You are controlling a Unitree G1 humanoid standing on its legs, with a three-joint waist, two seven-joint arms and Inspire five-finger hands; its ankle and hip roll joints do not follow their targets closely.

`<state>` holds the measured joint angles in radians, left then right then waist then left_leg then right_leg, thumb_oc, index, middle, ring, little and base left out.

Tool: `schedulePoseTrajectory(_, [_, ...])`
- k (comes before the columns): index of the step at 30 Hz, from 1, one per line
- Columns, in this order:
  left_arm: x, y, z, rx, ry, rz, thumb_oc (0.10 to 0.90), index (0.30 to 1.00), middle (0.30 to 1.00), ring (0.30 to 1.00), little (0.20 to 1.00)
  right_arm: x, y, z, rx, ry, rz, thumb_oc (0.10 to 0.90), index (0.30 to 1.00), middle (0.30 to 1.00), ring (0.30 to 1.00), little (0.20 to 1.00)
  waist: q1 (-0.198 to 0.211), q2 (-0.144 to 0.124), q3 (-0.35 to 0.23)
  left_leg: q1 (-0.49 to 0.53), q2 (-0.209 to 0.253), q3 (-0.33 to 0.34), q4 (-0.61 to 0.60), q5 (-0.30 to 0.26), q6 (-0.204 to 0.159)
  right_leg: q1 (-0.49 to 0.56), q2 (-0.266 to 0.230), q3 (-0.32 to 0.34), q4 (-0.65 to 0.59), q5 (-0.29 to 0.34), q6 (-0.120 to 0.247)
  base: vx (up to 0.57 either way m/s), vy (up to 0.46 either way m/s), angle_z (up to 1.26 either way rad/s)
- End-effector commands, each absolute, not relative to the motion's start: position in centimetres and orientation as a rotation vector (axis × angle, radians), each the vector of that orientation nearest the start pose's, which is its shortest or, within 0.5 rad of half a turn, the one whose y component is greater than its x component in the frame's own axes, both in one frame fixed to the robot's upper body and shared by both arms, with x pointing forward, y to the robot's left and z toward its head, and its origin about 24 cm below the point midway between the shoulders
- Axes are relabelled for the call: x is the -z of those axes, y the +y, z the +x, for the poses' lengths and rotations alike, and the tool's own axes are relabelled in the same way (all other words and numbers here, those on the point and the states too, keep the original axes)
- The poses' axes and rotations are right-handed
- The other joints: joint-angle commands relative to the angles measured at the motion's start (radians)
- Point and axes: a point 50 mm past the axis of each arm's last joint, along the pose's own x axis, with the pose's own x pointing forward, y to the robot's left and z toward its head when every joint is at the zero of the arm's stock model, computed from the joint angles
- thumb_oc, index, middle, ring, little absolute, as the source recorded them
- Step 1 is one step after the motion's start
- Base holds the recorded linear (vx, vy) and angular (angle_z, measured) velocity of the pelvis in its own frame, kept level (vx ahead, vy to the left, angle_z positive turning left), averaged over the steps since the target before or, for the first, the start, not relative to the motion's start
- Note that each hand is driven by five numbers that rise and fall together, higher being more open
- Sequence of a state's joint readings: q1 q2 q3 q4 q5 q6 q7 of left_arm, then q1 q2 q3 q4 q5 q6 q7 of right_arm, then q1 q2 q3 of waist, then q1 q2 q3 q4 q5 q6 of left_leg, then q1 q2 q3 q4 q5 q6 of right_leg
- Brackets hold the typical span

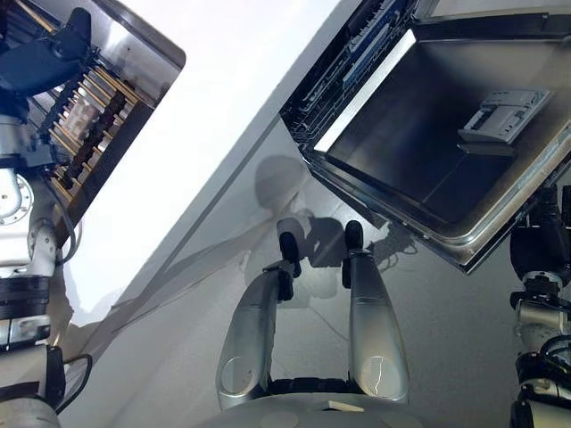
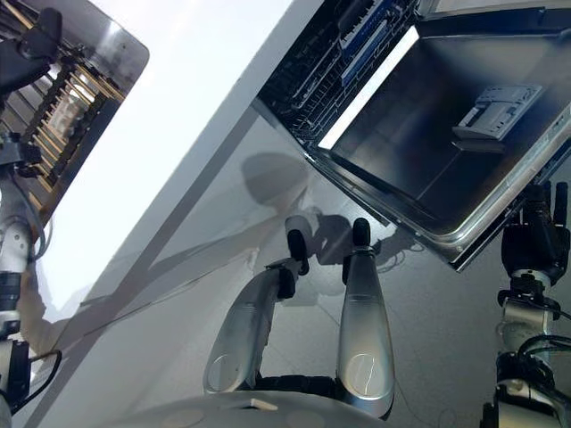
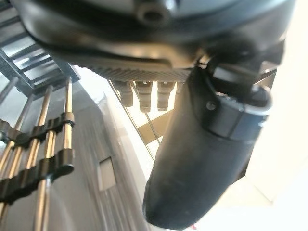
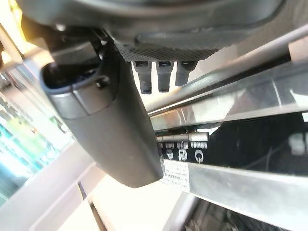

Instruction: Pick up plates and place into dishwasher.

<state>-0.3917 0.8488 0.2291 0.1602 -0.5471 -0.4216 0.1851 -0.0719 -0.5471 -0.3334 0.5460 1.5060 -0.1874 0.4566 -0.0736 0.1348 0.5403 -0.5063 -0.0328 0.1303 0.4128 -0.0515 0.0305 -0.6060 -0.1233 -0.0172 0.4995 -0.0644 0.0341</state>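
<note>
Close by my right hand, fingers loose and holding nothing, hangs the shiny steel dishwasher door, dropped open just above it. My left hand, loose too, sits over the metal drying rack with brown rods. I cannot see any plates

White counter beside a sink rack.

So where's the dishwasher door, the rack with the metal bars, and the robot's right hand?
Dishwasher door [image 1: 419, 152]: left eye view, on its shiny inner panel.
Rack [image 1: 89, 111]: left eye view, on its metal bars.
Right hand [image 2: 533, 241]: right eye view, on the dark palm beside the door's edge.
</note>
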Motion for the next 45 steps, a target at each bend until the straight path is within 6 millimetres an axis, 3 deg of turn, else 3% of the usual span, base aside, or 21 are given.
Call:
schedulePoseTrajectory(1, [-25.4, 28.7, 27.6, -0.267, -1.003, 0.012, 0.800, 0.900, 0.900, 0.900, 0.900, -16.4, -21.3, 29.2, -0.782, -0.561, 0.672, 0.800, 0.900, 0.900, 0.900, 0.900, 0.012, -0.040, -0.020, 0.034, -0.063, 0.010, 0.005, -0.071, 0.022, 0.053, 0.066, -0.082, 0.002, -0.059, -0.031, 0.06, 0.029, -0.14])
schedulePoseTrajectory(2, [-25.3, 28.5, 27.7, -0.263, -1.000, 0.008, 0.800, 0.900, 0.900, 0.900, 0.900, -17.5, -20.0, 29.2, -0.829, -0.568, 0.631, 0.800, 0.900, 0.900, 0.900, 0.900, 0.016, -0.042, -0.020, 0.039, -0.064, 0.006, 0.001, -0.069, 0.022, 0.061, 0.065, -0.082, -0.005, -0.056, -0.031, 0.04, 0.023, -0.14])
schedulePoseTrajectory(10, [-24.7, 28.6, 27.4, -0.257, -0.980, 0.004, 0.800, 0.900, 0.900, 0.900, 0.900, -19.4, -16.9, 28.6, -0.932, -0.546, 0.509, 0.800, 0.900, 0.900, 0.900, 0.900, 0.031, -0.060, -0.020, 0.069, -0.063, -0.002, -0.026, -0.050, 0.025, 0.105, 0.063, -0.085, -0.055, -0.027, -0.028, 0.04, 0.040, -0.08])
schedulePoseTrajectory(15, [-24.6, 28.6, 27.4, -0.251, -0.975, 0.008, 0.800, 0.900, 0.900, 0.900, 0.900, -19.8, -16.2, 28.8, -0.908, -0.538, 0.465, 0.800, 0.900, 0.900, 0.900, 0.900, 0.043, -0.072, -0.020, 0.089, -0.063, -0.005, -0.046, -0.041, 0.032, 0.133, 0.064, -0.088, -0.085, -0.010, -0.023, 0.06, 0.042, 0.23])
schedulePoseTrajectory(23, [-24.3, 28.6, 27.2, -0.248, -0.955, 0.036, 0.800, 0.900, 0.900, 0.900, 0.900, -19.3, -16.7, 29.1, -0.742, -0.563, 0.564, 0.800, 0.900, 0.900, 0.900, 0.900, 0.053, -0.086, -0.020, 0.146, -0.066, 0.004, -0.098, -0.029, 0.046, 0.186, 0.065, -0.083, -0.137, 0.020, -0.002, 0.04, 0.066, 0.08])
schedulePoseTrajectory(34, [-21.6, 28.7, 26.7, -0.205, -0.863, -0.002, 0.800, 0.900, 0.900, 0.900, 0.900, -15.3, -19.1, 28.1, -0.564, -0.541, 0.691, 0.800, 0.900, 0.900, 0.900, 0.900, 0.058, -0.108, -0.040, 0.325, -0.065, -0.015, -0.212, -0.011, 0.048, 0.362, 0.059, -0.088, -0.232, 0.032, 0.028, 0.02, 0.035, 0.02])
schedulePoseTrajectory(38, [-19.6, 28.5, 26.4, -0.197, -0.804, -0.046, 0.800, 0.900, 0.900, 0.900, 0.900, -13.0, -20.0, 27.4, -0.458, -0.505, 0.743, 0.800, 0.900, 0.900, 0.900, 0.900, 0.056, -0.119, -0.089, 0.383, -0.062, -0.024, -0.272, -0.001, 0.044, 0.421, 0.059, -0.096, -0.286, 0.039, 0.039, 0.02, 0.009, 0.01])
schedulePoseTrajectory(45, [-15.9, 27.9, 25.3, -0.216, -0.712, -0.120, 0.800, 0.900, 0.900, 0.900, 0.900, -6.9, -22.0, 25.5, -0.195, -0.366, 0.816, 0.800, 0.900, 0.900, 0.900, 0.900, 0.046, -0.143, -0.206, 0.498, -0.042, -0.032, -0.400, 0.026, 0.027, 0.539, 0.074, -0.120, -0.393, 0.050, 0.050, 0.03, 0.005, 0.02])
